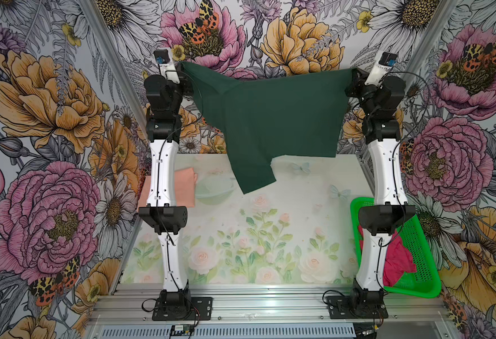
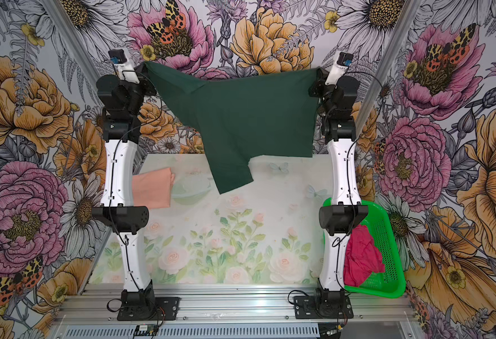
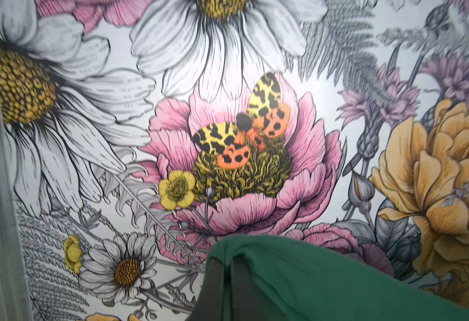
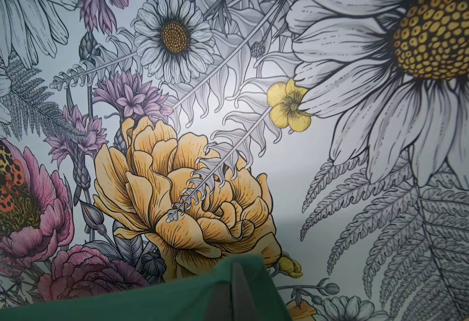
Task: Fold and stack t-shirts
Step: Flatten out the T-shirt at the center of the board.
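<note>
Spreading step: left pincer point(image 1: 183, 68) and right pincer point(image 1: 353, 73), each closed tight on an upper corner of the dark green t-shirt point(image 1: 270, 117), hold it stretched across the frame's upper centre, over the surface point(image 1: 241, 234); next, probably, laying it flat.

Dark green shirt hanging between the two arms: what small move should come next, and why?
Probably lower both arms together so the dark green shirt lays out flat on the table. The left gripper and right gripper are each shut on an upper corner, the cloth hangs spread between them in the air, not yet folded.
</note>
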